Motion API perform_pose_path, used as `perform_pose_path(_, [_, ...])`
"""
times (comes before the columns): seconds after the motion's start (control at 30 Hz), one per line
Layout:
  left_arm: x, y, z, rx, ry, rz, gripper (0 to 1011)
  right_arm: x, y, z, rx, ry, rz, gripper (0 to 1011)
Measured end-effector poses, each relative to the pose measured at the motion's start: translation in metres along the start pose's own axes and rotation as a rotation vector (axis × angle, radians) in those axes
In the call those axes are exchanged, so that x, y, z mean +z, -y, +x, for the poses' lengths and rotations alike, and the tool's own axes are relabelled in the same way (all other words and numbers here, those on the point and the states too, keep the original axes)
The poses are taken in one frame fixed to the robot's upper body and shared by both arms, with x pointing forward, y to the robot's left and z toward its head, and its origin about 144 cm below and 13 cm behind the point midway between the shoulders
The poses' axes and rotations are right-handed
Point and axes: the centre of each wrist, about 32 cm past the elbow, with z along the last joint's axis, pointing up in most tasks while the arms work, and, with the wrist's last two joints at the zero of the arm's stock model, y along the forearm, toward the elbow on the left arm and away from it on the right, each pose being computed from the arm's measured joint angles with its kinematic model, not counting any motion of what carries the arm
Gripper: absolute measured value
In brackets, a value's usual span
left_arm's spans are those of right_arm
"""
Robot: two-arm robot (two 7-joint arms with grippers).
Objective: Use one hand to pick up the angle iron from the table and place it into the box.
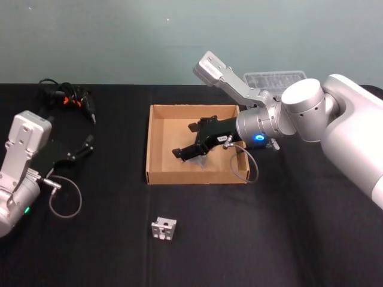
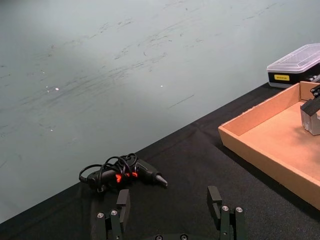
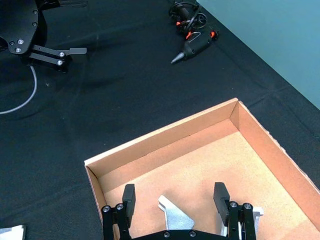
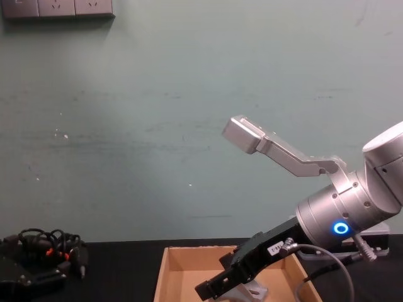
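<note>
Angle iron is lying on the floor of the box, toward its front, btwn the fingers of the right gripper. It's a short, stubby L-bracket, so no real long axis. Its triangular web is pointing away from the gripper's palm, toward the box's left wall. Metal is showing pale silver, matte, w/ flat faces and sharp edges.

Right gripper is hanging low inside the box w/ fingers spread wide. A clear gap is showing on each side of the angle iron, so it isn't touching it. Gripper body is black and angular, slanting from the box's right-rear down toward left-front. Behind it, a blue ring is glowing on the thick silver arm.

Box is a shallow tan cardboard tray w/ low walls and open top, sitting on the flat black table.

Second angle iron, small, silver, cube-ish w/ holes, is standing on the table in front of the box, apart from it.

Left gripper is sitting parked at the table's left, fingers spread wide, holding nothing. Black glue gun w/ coiled cable is lying at rear left. Clear-lidded case is sitting behind the box's right-rear corner.
</note>
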Motion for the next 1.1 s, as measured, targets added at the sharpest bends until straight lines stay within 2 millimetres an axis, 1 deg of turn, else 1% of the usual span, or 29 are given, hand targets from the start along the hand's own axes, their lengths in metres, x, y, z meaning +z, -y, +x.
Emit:
perform_pose_path(0.4, [0.0,0.0,0.0,0.0,0.0,0.0,1011,0.0,0.0,0.0,-0.001,0.0,0.0,1000])
perform_pose_path(0.57, [0.0,0.0,0.0,0.0,0.0,0.0,1011,0.004,0.01,-0.004,-0.015,0.002,0.041,1000])
perform_pose_path(0.67, [0.0,0.0,0.0,0.0,0.0,0.0,1011,0.01,0.018,-0.009,-0.017,0.008,0.062,1000])
perform_pose_path(0.9, [0.0,0.0,0.0,0.0,0.0,0.0,1011,0.027,0.032,-0.033,0.041,0.051,0.052,1000])
perform_pose_path(1.1, [0.0,0.0,0.0,0.0,0.0,0.0,1011,0.034,0.037,-0.046,0.107,0.07,0.038,1000])
